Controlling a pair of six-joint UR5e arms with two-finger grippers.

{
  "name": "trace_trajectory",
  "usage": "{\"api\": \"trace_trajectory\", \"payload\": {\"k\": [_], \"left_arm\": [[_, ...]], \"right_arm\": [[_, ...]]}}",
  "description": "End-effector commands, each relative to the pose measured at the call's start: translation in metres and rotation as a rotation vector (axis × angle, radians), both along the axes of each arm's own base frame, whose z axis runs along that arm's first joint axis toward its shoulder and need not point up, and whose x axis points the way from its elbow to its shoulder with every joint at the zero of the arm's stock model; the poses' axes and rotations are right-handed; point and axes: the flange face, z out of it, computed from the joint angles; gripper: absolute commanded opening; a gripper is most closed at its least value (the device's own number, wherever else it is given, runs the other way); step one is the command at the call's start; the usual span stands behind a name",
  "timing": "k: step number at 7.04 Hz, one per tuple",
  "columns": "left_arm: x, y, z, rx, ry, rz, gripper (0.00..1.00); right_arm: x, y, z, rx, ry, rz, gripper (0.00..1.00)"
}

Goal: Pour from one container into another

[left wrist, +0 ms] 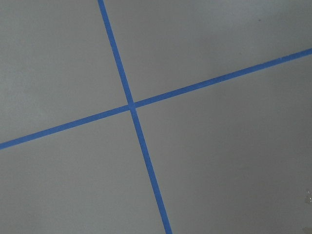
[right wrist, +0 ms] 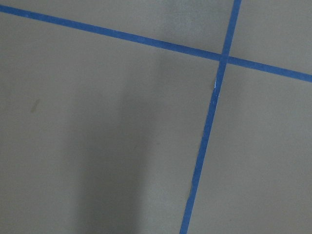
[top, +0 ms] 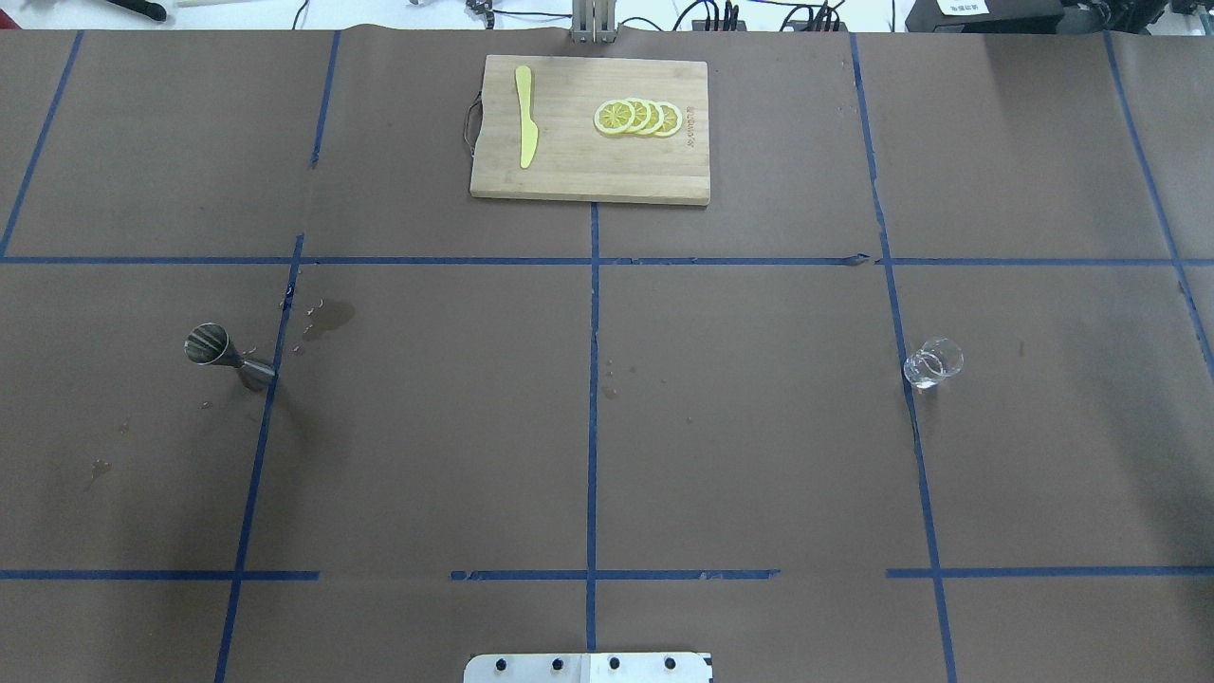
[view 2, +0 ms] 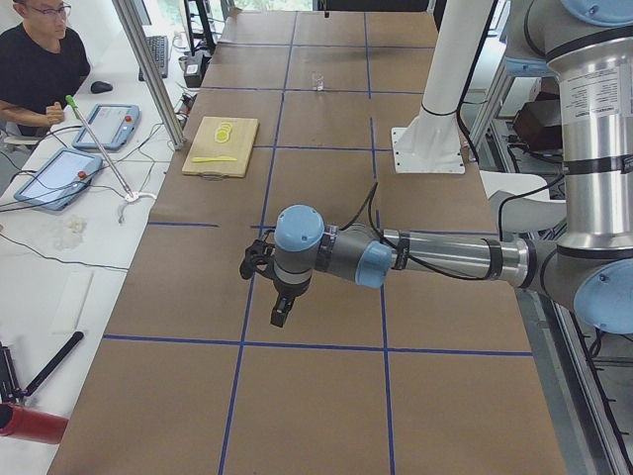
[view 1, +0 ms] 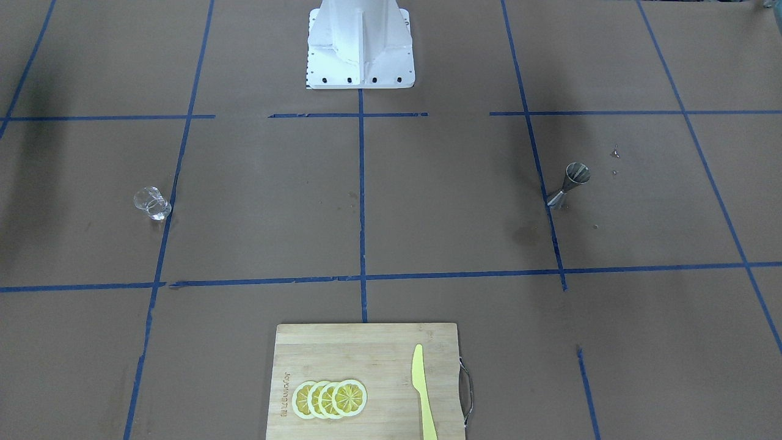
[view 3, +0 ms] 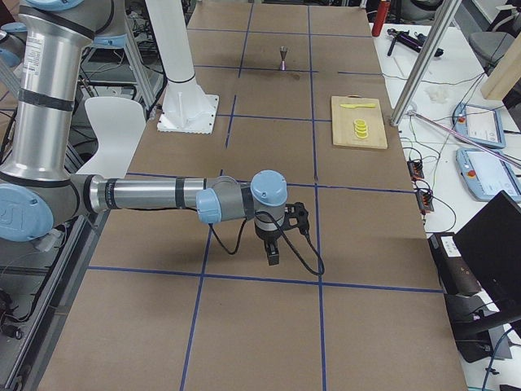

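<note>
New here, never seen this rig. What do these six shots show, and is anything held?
This is a robot with two arms at a paper-covered table. Two pictures look down on the table, one from behind the robot, one from across it; neither shows an arm. Two are taken from the table's ends; each shows the nearer arm stretched low, the left tool and the right tool over bare paper, nothing visibly held; both grippers are wide open. The last two come from wrist cameras and show only bare table. On the table: a clear glass tumbler on the robot's right, a steel jigger on its left, both upright, and a cutting board with lemon slices and a yellow knife.
</note>
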Motion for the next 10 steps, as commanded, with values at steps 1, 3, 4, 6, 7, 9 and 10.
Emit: {"api": "trace_trajectory", "payload": {"k": [1,3,4,6,7,9,10], "left_arm": [[0.005,0.000,-0.015,0.027,0.003,0.014,1.00],[0.011,0.000,-0.023,0.042,0.000,0.026,1.00],[0.012,0.000,-0.018,0.021,0.016,0.023,1.00],[0.013,-0.016,-0.011,0.057,0.015,0.028,1.00],[0.013,-0.017,-0.022,0.152,0.029,0.025,1.00],[0.068,-0.019,-0.047,0.164,0.110,-0.007,1.00],[0.115,-0.002,-0.059,0.223,0.176,-0.016,1.00]], "right_arm": [[0.001,0.009,-0.002,-0.003,-0.016,-0.001,1.00],[0.002,0.017,-0.008,0.004,-0.018,-0.002,1.00],[0.002,0.018,-0.009,0.004,-0.020,-0.002,1.00],[0.000,0.022,-0.006,-0.012,-0.044,-0.006,1.00],[0.000,0.021,-0.007,-0.010,-0.046,-0.006,1.00],[-0.002,0.031,-0.007,0.013,-0.098,-0.010,1.00],[-0.002,0.032,-0.007,0.023,-0.103,-0.012,1.00]]}}
